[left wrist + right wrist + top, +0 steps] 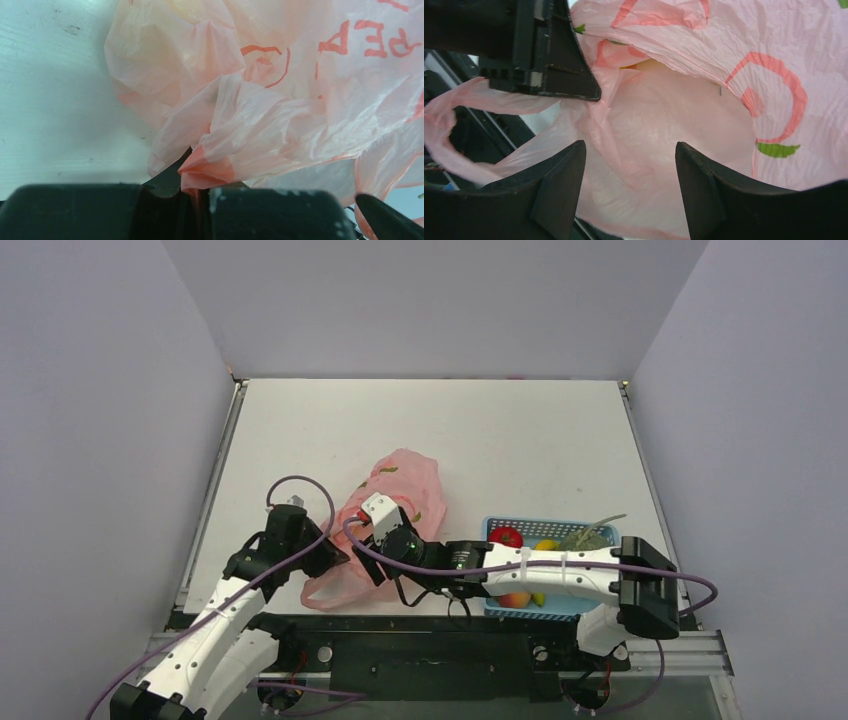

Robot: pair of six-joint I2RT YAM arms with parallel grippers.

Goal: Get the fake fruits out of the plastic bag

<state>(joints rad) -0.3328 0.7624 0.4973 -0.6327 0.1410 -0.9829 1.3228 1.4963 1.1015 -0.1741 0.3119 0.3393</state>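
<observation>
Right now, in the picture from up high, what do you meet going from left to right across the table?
left gripper → plastic bag → blue basket holding fake fruits

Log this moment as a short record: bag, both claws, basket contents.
plastic bag: crumpled on the table, mouth toward the near edge
left claw: shut on a fold of the bag's edge
right claw: open, aimed into the bag's mouth
blue basket: right of the bag, holding a red fruit, a peach and other pieces
inside bag: hard to tell; faint yellow shape at the back
</observation>
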